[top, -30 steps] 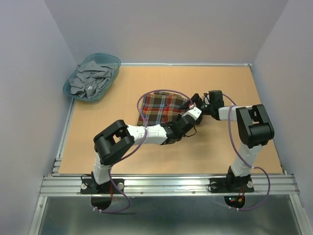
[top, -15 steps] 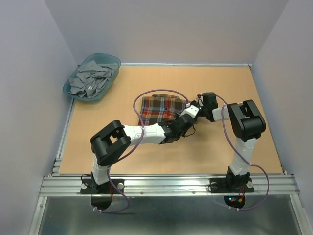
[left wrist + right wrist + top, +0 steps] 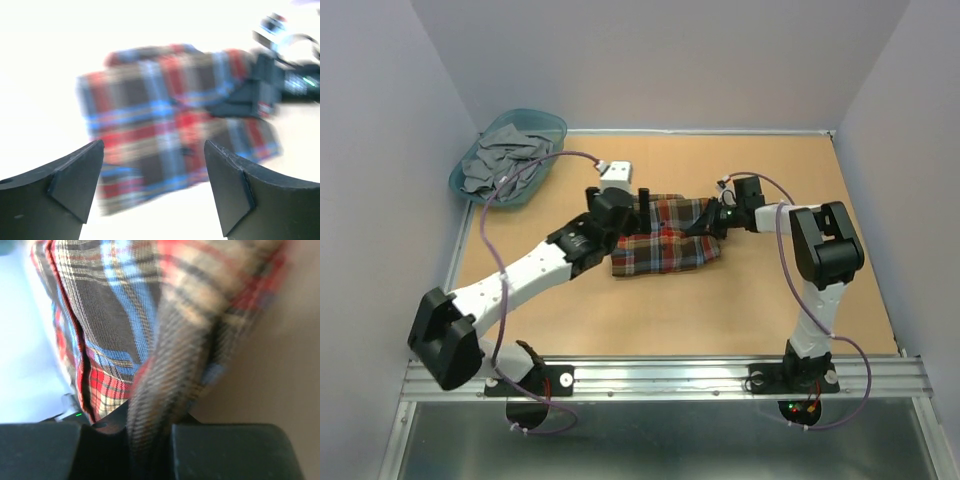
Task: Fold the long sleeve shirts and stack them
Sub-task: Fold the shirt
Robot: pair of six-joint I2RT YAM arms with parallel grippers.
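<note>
Tan tabletop (image 3: 770, 300) between pale lilac walls (image 3: 670, 60) — left gripper (image 3: 152, 155) agape, right gripper (image 3: 147, 437) tight on plaid shirt (image 3: 660, 248)

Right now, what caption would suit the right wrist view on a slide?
Right tool shut on a bunched fold of the plaid flannel shirt, tan tabletop beside.

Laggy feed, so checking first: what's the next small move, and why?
Probably lift the right claw slightly and carry its pinched edge left over the shirt. It is shut on the shirt's right edge, while the left claw hangs open above the shirt, holding nothing.
</note>
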